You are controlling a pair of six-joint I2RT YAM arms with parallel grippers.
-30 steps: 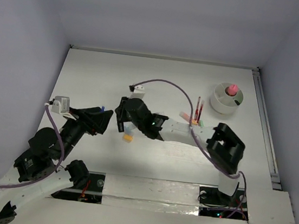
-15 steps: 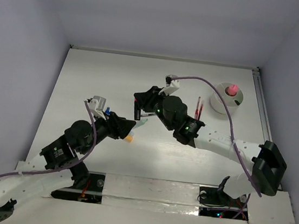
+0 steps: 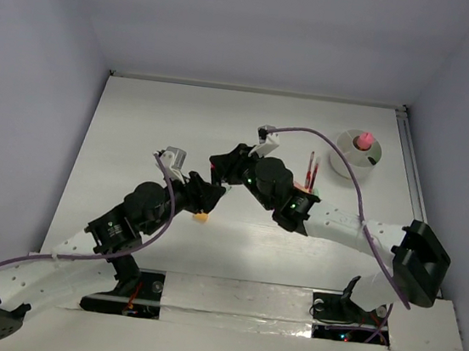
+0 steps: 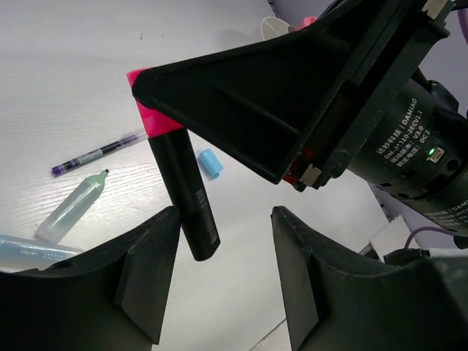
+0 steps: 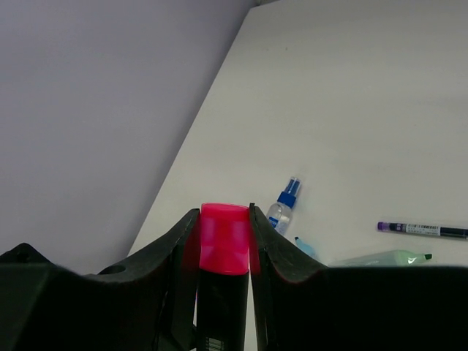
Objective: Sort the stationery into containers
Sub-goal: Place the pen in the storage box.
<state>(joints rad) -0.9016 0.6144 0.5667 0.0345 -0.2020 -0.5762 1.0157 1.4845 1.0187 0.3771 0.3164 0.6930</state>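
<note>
Holding side: right fingers (image 5: 172, 256) pinch the pink-capped marker (image 4: 191, 197) by its cap, the black barrel hanging down, clear of the desk (image 3: 155, 123).
Receiving side: left fingers (image 4: 146, 278) are spread, one on each side of the barrel. There is a plain gap on one side. Whether the other finger touches the barrel cannot be told.
Place: both arms meet mid-desk, left of centre, well apart from the cup.
Step in hand: judged a hand-over of the marker from right arm to left, or a pull to part cap from barrel. The pictures do not say which.
Next move calls for: the left fingers to close squarely on the barrel below the cap and get a firm hold before the right lets go or pulls. The barrel sits off-centre, so a lopsided squeeze may tip it.
Container: one white cup (image 3: 339, 163), far right of the desk.
Contents: one pink piece (image 3: 363, 141) stands upright in it. Nothing else is made out inside.
Loose, right: red pens (image 3: 311, 170) lie just left of the cup.
Loose, centre: orange piece (image 3: 201, 217) sits near the left fingers. Purple pen (image 4: 95, 153), pale-green highlighter (image 4: 72, 208) and a small blue piece (image 4: 210, 163) lie under the meeting point.
Progress: judged early, as most of the stationery is not yet in a container.
</note>
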